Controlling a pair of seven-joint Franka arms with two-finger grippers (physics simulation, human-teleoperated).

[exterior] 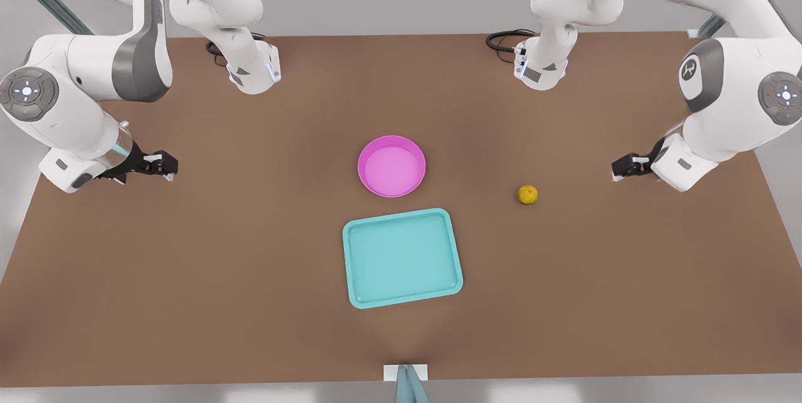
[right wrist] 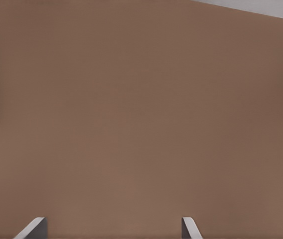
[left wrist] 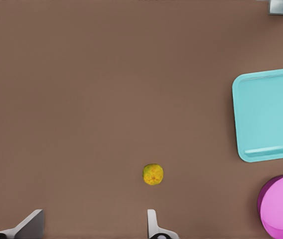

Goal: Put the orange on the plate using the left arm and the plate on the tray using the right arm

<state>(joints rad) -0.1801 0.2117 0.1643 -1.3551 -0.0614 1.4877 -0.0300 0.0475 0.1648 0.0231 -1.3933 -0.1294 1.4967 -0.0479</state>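
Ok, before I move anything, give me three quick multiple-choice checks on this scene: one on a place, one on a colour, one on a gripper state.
1. Where does the small round yellow-orange orange lie?
A. On the bare brown table
B. In the plate
C. On the tray

2. What colour is the round shallow plate?
A. Teal
B. Pink
C. White

3. How is the left gripper, at the front view's right?
A. Shut on the orange
B. Open, holding nothing
C. Shut on the plate

Answers:
1 A: it lies alone on the table, apart from the plate and the flat rectangular teal tray.
2 B: the dish is bright pink.
3 B: its fingers stand apart in the left wrist view, short of the orange.
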